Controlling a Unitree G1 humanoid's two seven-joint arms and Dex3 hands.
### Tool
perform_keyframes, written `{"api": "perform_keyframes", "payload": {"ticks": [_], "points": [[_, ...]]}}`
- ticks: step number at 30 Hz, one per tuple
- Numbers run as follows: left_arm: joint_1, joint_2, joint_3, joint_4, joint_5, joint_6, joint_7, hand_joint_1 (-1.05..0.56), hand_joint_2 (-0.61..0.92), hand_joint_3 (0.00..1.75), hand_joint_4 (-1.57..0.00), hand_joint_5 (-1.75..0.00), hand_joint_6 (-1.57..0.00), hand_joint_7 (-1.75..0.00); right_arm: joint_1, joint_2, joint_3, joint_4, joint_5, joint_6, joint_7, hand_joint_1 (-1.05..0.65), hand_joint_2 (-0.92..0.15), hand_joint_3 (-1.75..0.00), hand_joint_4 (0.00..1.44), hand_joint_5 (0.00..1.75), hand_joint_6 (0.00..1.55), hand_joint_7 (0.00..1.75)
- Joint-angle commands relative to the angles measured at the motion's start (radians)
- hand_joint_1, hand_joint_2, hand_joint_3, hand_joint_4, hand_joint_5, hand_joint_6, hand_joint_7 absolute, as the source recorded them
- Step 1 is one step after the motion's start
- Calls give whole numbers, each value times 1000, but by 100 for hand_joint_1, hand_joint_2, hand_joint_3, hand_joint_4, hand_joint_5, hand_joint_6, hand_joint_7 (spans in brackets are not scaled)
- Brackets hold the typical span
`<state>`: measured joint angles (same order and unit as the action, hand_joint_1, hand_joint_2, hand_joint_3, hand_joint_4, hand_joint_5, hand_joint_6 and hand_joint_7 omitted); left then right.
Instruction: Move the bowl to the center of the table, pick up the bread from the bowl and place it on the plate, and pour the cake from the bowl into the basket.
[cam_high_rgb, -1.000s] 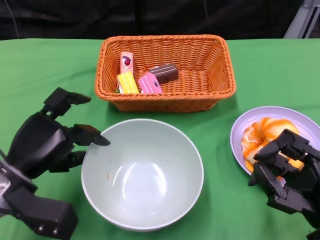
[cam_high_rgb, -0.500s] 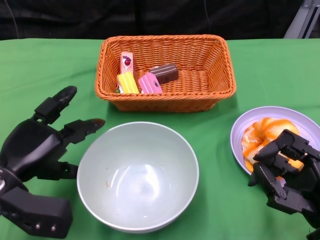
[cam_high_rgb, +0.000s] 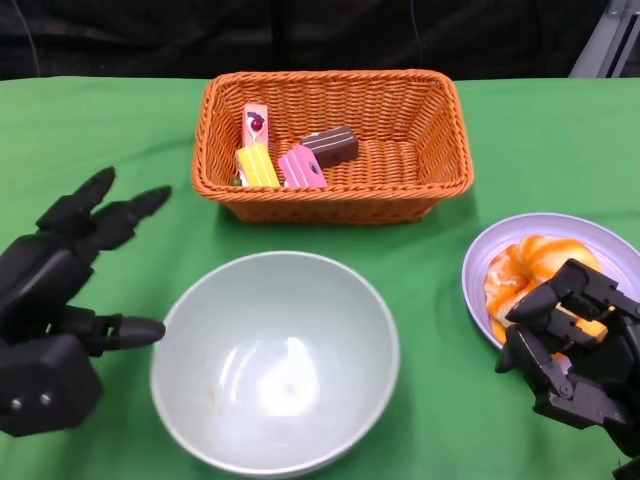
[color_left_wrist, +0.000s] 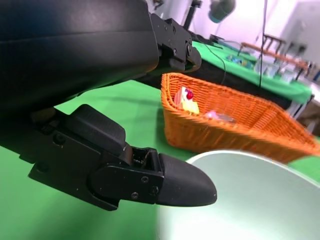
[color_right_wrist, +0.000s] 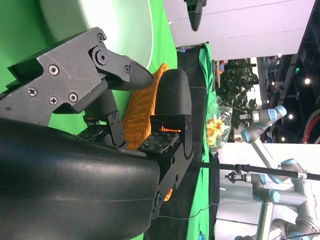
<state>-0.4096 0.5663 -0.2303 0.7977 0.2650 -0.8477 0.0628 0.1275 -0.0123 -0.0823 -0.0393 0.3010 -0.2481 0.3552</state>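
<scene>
Table (cam_high_rgb: 100, 120) with green cloth bears the orange basket (cam_high_rgb: 440, 150) holding cake pieces (cam_high_rgb: 300, 165), the pale bowl (cam_high_rgb: 275, 365) at centre, the plate (cam_high_rgb: 585, 230) with bread (cam_high_rgb: 520, 270); left hand (cam_high_rgb: 55, 290) released, fingers spread beside the bowl; right hand (cam_high_rgb: 575, 345) clenched, grasping nothing, above the plate's near edge.

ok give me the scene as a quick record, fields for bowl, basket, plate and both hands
bowl: empty, upright, near centre, in front of the basket
basket: holds the cake pieces
plate: holds the bread
left hand: open, fingers spread, beside the bowl, not touching
right hand: fingers curled, holds nothing, over the plate's near edge
</scene>
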Motion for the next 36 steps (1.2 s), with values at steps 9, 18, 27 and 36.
{"api": "perform_keyframes", "payload": {"ticks": [9, 18, 27, 36], "points": [[59, -111, 182, -76, -212, -32, -134, -60, 92, 12, -50, -17, -45, -7, 3, -7, -1, -14, 4, 11, -11, -11, -58, -90, 75, 159, 65, 124], [162, -255, 239, -345, -714, 304, -541, -2, 79, 52, -85, -123, -117, -39, 4, -7, -1, -11, 11, 6, -2, -13, -57, -89, 76, 158, 65, 122], [267, -284, 223, -611, -784, 653, -683, -1, 51, 120, -85, -166, -84, -135, -5, -2, 5, -14, 6, 12, -9, -13, -58, -89, 77, 158, 66, 122], [294, -319, 229, -718, -817, 822, -725, -3, 49, 135, -92, -175, -84, -148, -20, -12, 16, -38, 9, 20, -5, -16, -55, -90, 79, 158, 67, 123]]}}
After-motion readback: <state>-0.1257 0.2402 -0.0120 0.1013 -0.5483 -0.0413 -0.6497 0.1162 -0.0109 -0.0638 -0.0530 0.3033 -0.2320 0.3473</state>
